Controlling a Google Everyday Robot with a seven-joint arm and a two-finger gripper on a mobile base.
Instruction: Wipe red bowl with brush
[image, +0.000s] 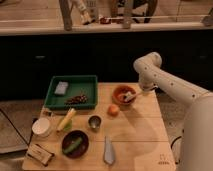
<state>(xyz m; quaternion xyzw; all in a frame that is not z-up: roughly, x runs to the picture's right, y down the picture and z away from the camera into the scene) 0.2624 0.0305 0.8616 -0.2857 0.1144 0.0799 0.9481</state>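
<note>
Camera view: on the wooden counter, the red bowl sits near the far right corner. The gripper hangs at the bowl's right rim; whether it is clamped I cannot tell. The brush lies in the bowl, its long axis pointing right toward the gripper.

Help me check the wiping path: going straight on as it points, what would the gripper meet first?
The gripper, at the right rim of the red bowl, points left into it. Likely first the brush lying there, then the bowl's inside; depth is unclear.
</note>
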